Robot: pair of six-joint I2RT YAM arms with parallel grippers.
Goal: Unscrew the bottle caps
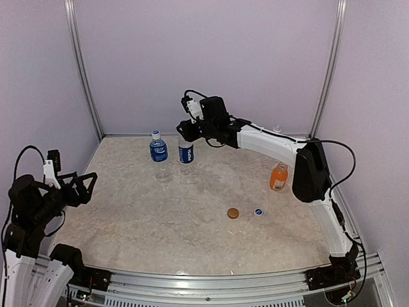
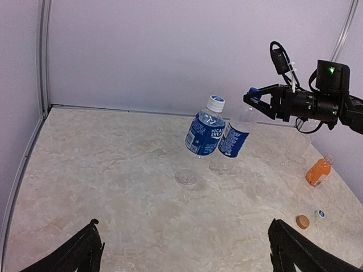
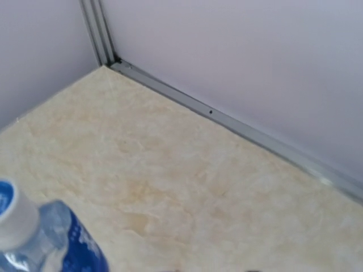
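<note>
A marbled beige table [image 1: 128, 211] bears a capped bottle [image 1: 158, 149] and a second bottle [image 1: 186, 153], both blue-labelled, upright near its far edge; an orange bottle [image 1: 278, 177] at right; a brown cap [image 1: 233, 213] beside a blue cap [image 1: 259, 212] nearer the front.

We can read white lettering on the dark blue label [image 2: 202, 135] of the capped bottle [image 2: 207, 122]: it seems to say "POCARI SWEAT", the edges curving out of sight. The print on the neighbouring bottle [image 2: 233, 141] reads "PEPSI".
</note>
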